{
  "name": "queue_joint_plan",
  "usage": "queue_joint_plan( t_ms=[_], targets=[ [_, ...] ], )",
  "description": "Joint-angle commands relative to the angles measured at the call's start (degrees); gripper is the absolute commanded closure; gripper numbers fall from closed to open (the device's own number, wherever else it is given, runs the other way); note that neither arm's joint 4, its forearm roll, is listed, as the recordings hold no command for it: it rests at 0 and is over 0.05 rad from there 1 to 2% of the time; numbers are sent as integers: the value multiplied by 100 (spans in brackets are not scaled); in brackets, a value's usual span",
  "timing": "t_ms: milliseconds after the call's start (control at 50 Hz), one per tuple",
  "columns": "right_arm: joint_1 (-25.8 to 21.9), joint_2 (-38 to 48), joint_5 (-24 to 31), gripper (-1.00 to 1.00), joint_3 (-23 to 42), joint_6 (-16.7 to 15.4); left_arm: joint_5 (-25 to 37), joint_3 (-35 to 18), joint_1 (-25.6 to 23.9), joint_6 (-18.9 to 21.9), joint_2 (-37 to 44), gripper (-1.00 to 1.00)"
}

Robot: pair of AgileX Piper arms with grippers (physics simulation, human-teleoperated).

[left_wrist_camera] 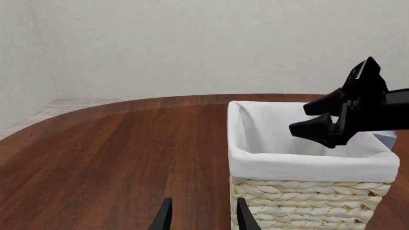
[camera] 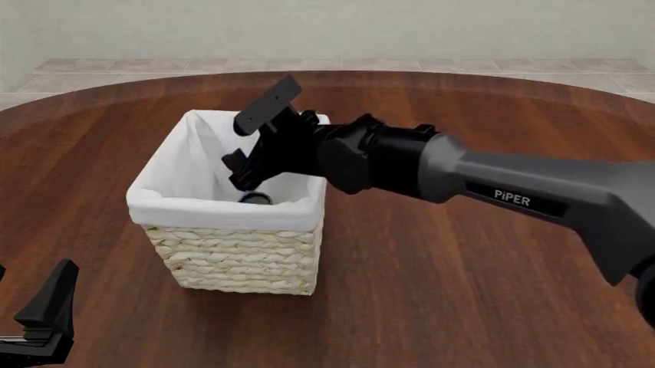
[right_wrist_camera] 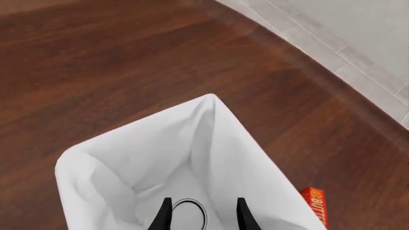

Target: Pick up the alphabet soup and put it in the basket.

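Nearest, at the front-left corner of the bench (camera: 492,307): left gripper (camera: 46,314), low over the wood, jaws apart with nothing between them, well apart from everything else.

Just beyond, a little left of centre: basket (camera: 241,257), standing upright on the bench, woven sides below, white cloth lining (camera: 169,180) folded over the rim.

Inside the basket, down near its floor: soup can (right_wrist_camera: 189,211), seen from above as a pale round top with a dark ring, upright as far as can be told; label hidden from every view. In the front view only a dark sliver of the can's rim showing behind the near wall.

Above the basket's opening: right gripper (camera: 251,165), reaching in from the right on a long grey arm (camera: 511,192) and tilted down into the mouth. Jaws apart, straddling the can's top in the wrist view but clear of it, gripping nothing.

Farther off, on the bench just beside the basket's far side: small red-orange box (right_wrist_camera: 316,208), only partly visible past the lining.

Farthest: curved bench edge, then pale tiled floor (camera: 338,65) and plain wall.
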State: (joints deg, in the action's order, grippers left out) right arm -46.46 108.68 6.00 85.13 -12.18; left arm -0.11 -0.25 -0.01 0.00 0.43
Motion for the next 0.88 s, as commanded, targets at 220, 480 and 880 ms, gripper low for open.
queue_joint_plan(
  t_ms=[220, 480, 880],
  targets=[
    [101, -504, 155, -100, 56, 22, 0, 0, -1, 0, -1, -100],
    [165, -1524, 433, -100, 120, 123, 0, 0, 1, -1, 0, -100],
    [387, -2932, 831, -100, -30, 259, 0, 0, 1, -1, 0, -100]
  ],
)
